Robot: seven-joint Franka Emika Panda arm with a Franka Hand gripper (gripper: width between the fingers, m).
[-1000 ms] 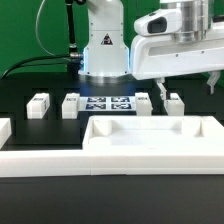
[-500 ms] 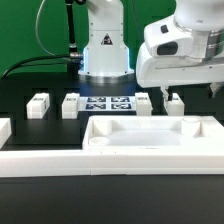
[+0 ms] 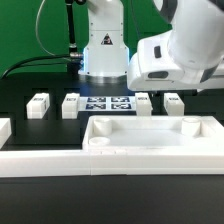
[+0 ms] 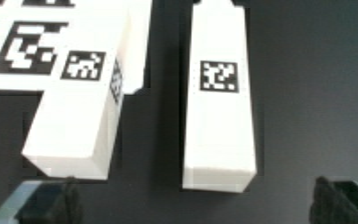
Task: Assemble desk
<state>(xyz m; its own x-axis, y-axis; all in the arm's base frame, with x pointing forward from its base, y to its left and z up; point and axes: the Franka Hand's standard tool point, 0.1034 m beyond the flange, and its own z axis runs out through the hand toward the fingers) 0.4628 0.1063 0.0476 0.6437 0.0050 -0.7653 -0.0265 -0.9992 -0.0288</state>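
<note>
Black table [image 3: 50,128] spreads below me with a green curtain [image 3: 30,35] behind. My gripper [image 4: 197,203] hangs above the exterior view's right end of the row of parts, its fingers [image 4: 44,202] spread most of the way and nothing between them.

The desk is in pieces. Its tray-like top [image 3: 155,132] lies at the front. Behind it four legs lie in a row, and the wrist view shows two of them: the outer leg [image 4: 220,100], and its neighbour [image 4: 83,110] along the edge of the marker board [image 4: 25,45].

I judge the step to be picking up the outer leg. My fingers already close across its narrow width, which is right, but one fingertip lines up with the neighbour. So I would slide away from the marker board until the outer leg sits midway between my fingers. Then I would move along to its middle, so it hangs level, and go straight down.

The tight spot is the dark gap between the two legs. It is narrow, and a finger entering it could push the neighbour against the board. On the outer leg's other side the table is bare. The top's raised rim stands just in front of the legs, and a long rail [image 3: 40,162] lies beyond it, so I would lift well up before carrying anything forward.
</note>
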